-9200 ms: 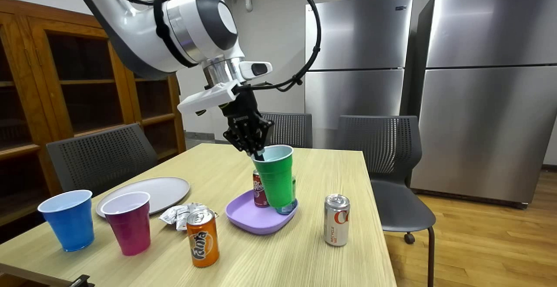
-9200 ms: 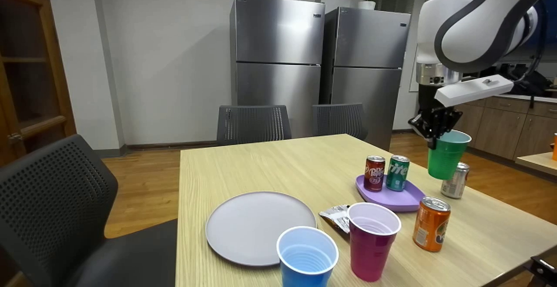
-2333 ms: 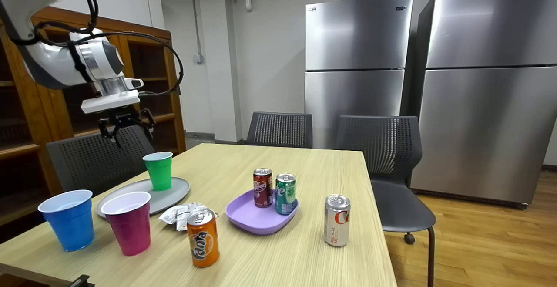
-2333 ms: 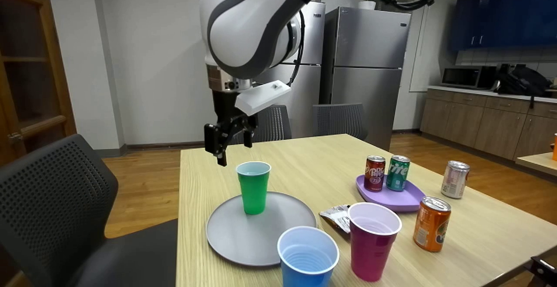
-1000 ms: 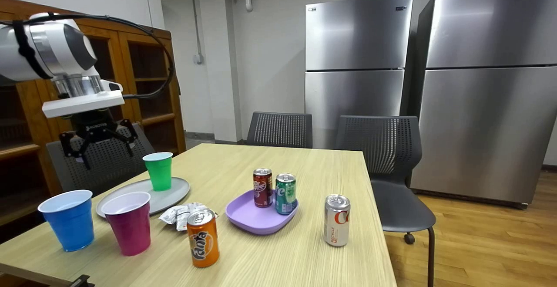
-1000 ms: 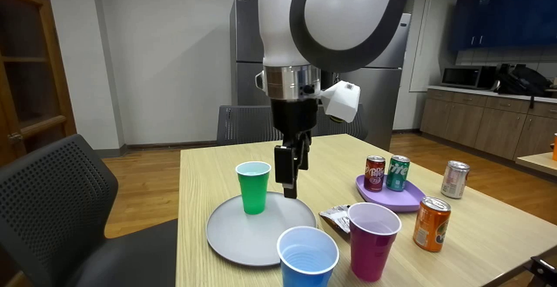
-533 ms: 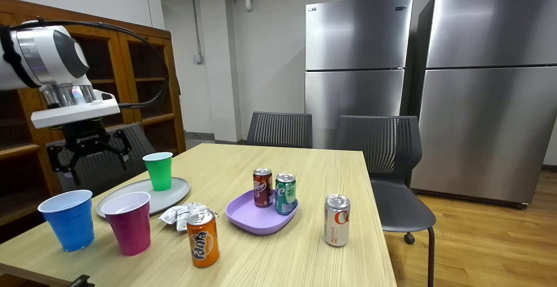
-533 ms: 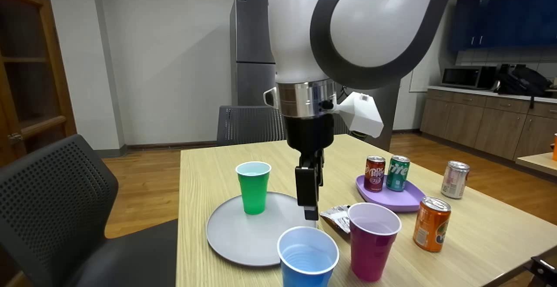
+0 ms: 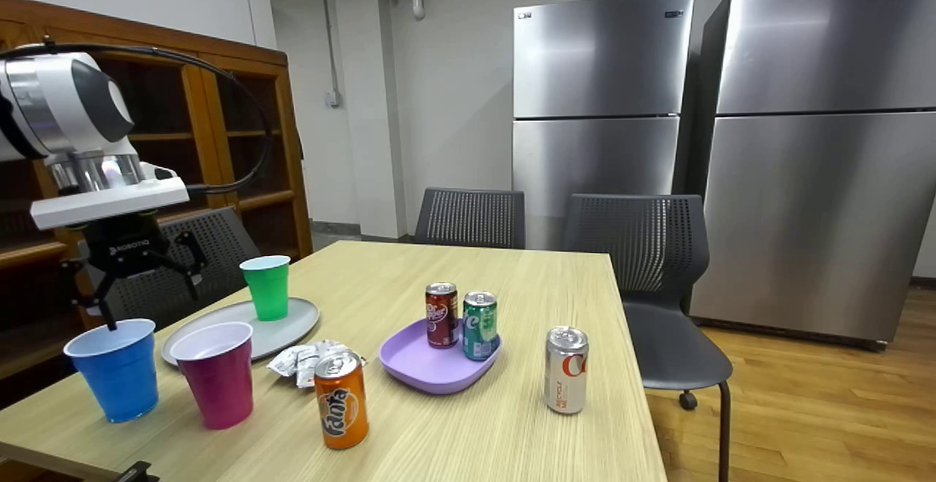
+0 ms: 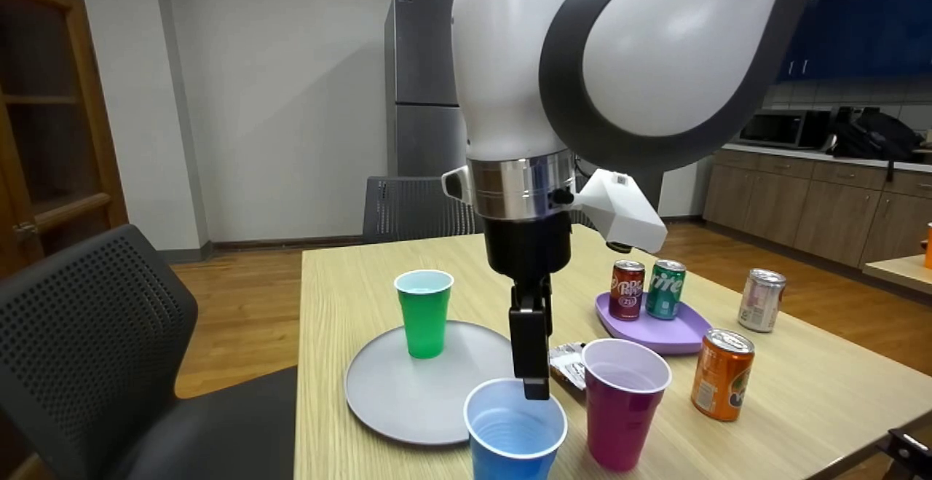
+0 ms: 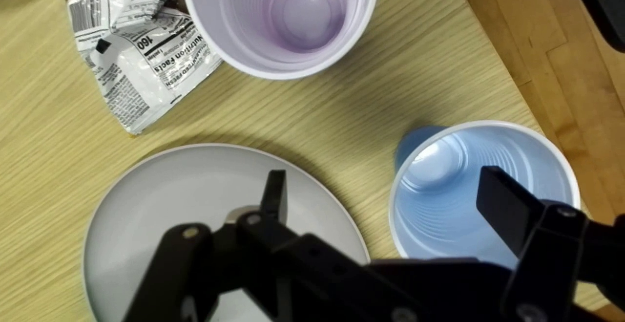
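My black gripper (image 11: 383,185) is spread wide, gripping nothing, one tip over the mouth of the ribbed blue plastic cup (image 11: 449,200). Just beside it lies a smooth, round grey plate (image 11: 161,190); farther off, a crinkled, shiny packet (image 11: 146,68).

a dr pepper can (image 9: 442,317) and a sprite can (image 9: 480,327) stand upright side by side on a lavender plate (image 9: 433,374) on the pale wood table (image 9: 541,292). near the plate are an orange fanta can (image 9: 341,400) and a crumpled silver snack packet (image 11: 139,63). a silver can (image 9: 566,370) with a red letter stands apart, close to the table's edge. dark grey chairs (image 9: 636,241) with perforated backs stand around it; beyond are two stainless-steel refrigerators (image 9: 596,153) and a glass-doored wooden cabinet (image 9: 250,109). a microwave (image 10: 775,129) and a black bag (image 10: 877,134) sit below blue wall cupboards (image 10: 866,25).
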You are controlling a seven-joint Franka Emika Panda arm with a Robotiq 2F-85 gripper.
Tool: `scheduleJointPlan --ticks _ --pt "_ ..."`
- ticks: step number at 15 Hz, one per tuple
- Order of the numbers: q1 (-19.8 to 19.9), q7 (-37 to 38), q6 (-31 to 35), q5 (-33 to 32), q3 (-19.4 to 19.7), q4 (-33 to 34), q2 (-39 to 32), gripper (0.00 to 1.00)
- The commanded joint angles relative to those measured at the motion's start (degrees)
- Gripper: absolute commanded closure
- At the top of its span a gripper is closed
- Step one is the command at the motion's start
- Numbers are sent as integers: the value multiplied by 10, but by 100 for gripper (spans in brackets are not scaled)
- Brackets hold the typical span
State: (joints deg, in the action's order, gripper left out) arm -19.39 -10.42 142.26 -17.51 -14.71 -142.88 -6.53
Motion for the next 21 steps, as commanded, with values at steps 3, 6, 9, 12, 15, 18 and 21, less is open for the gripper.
scheduleJointPlan --ticks 3,6,9,12,15,18,21 --pt "4 22 41 -30 -5 -10 6 0" --pt "2 32 54 -44 -4 -2 -7 0" --pt "0 40 61 -55 -3 3 -20 0" --pt "-2 44 66 -63 -2 8 -34 0" --pt "-4 49 68 -66 -1 16 -48 0" --pt "-7 52 66 -64 0 25 -62 0" --pt "-8 54 66 -60 1 33 -71 32"
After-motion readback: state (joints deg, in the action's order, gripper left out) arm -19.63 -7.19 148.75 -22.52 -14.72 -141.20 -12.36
